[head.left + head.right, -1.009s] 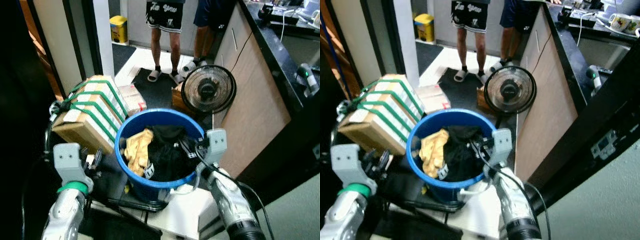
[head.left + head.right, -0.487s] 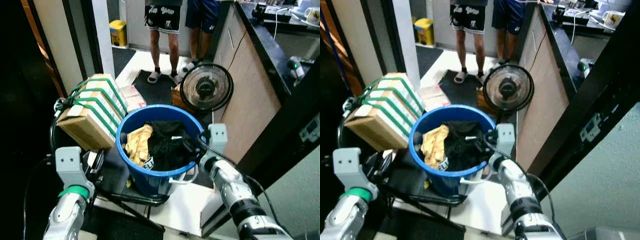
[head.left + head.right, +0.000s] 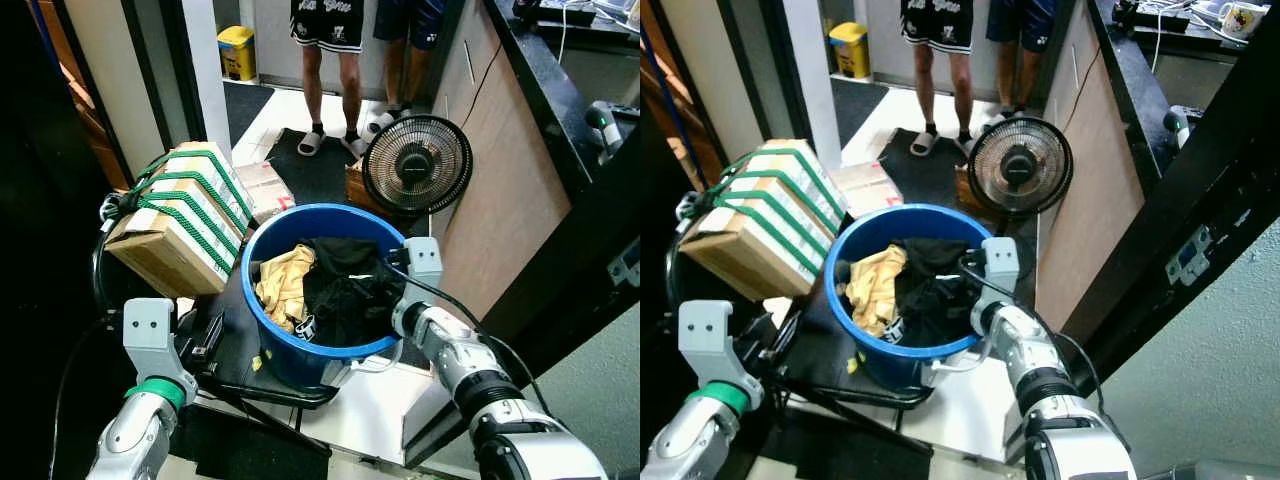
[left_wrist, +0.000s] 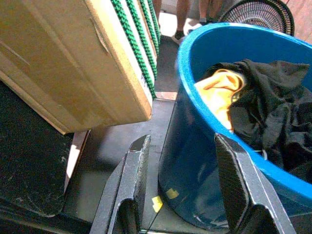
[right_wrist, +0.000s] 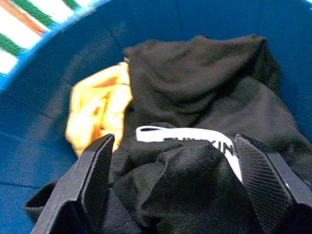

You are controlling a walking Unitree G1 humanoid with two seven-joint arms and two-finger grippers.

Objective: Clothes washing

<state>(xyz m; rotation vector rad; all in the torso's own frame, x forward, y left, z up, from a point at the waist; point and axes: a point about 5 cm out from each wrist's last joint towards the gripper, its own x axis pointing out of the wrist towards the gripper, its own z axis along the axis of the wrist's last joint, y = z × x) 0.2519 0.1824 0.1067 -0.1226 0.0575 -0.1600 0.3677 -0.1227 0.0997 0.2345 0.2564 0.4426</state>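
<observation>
A blue bucket (image 3: 330, 352) stands on a low black stand and holds a black garment (image 3: 345, 290) and a yellow garment (image 3: 283, 285). My right gripper (image 3: 386, 277) reaches in over the bucket's right rim. In the right wrist view this gripper (image 5: 178, 180) is open, its fingers (image 5: 95, 175) wide apart just above the black garment (image 5: 195, 87) and its white lettered waistband (image 5: 195, 141). My left gripper (image 3: 200, 338) hangs low at the left. The left wrist view shows it (image 4: 183, 195) open beside the bucket's outer wall (image 4: 195, 161), holding nothing.
A cardboard box (image 3: 180, 225) bound with green straps leans just left of the bucket. Behind the bucket stands a black fan (image 3: 415, 165). Two people's legs (image 3: 330, 60) are at the doorway beyond. A wooden counter side (image 3: 510, 190) walls the right. A white surface (image 3: 370, 410) lies below.
The camera has shifted a little. My right gripper stays at the bucket's right rim over the black garment, slightly lower than before. The left arm hangs as it did.
</observation>
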